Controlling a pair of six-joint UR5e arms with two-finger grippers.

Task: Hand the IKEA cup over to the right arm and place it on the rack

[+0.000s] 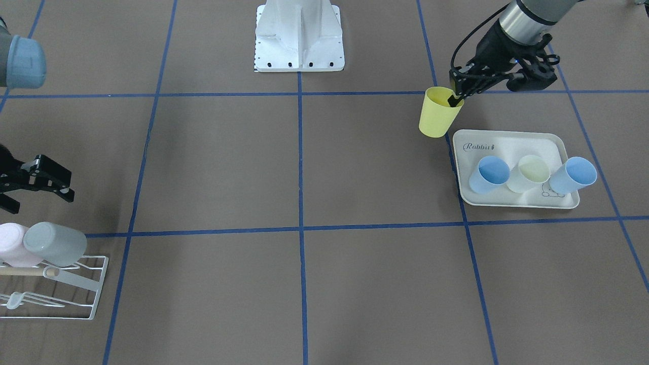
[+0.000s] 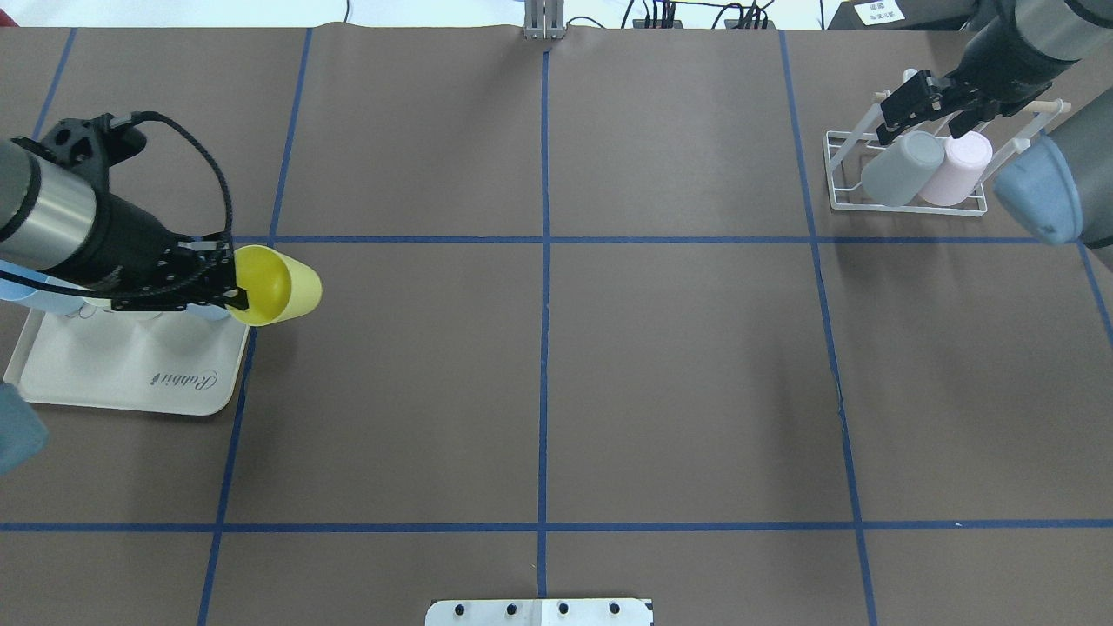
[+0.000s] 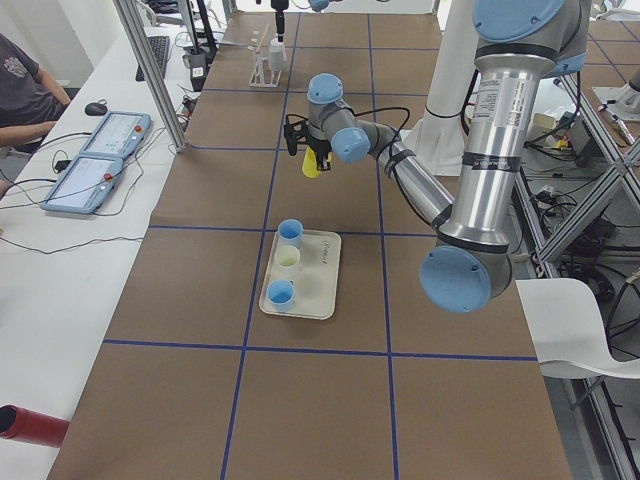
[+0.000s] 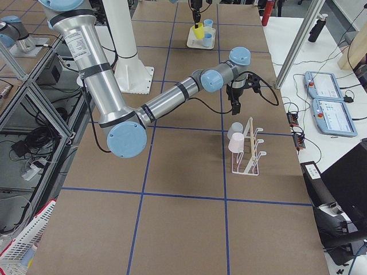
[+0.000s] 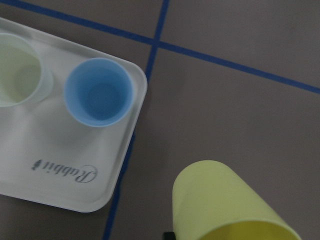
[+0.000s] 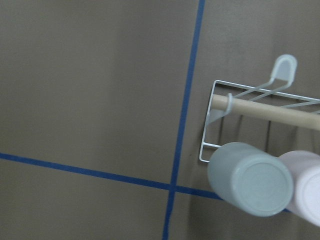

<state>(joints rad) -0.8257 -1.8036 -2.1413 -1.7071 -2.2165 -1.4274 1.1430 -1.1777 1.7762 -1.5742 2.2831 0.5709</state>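
Cream tray (image 1: 527,141), 2 blue cups (image 1: 489,174), 1 pale cup (image 1: 532,172), blue-taped table (image 1: 223,167)

Rack (image 1: 76,280) partly beyond the front view's left edge

Cups, six in all: one yellow cup (image 1: 437,114); two blue cups (image 1: 489,174) (image 1: 573,175); one pale cream cup (image 1: 529,173); one grey cup (image 1: 55,243); one pink cup (image 1: 12,243). Trays: one white tray (image 1: 507,136). Racks: one white wire rack (image 1: 96,289), crossed by one wooden rod (image 1: 25,271). Robot arms: two, each ending in one pincer, the left pincer (image 1: 456,96) and the right pincer (image 1: 40,202). Base plates: one white base plate (image 1: 299,35) on the single tabletop (image 1: 228,167).
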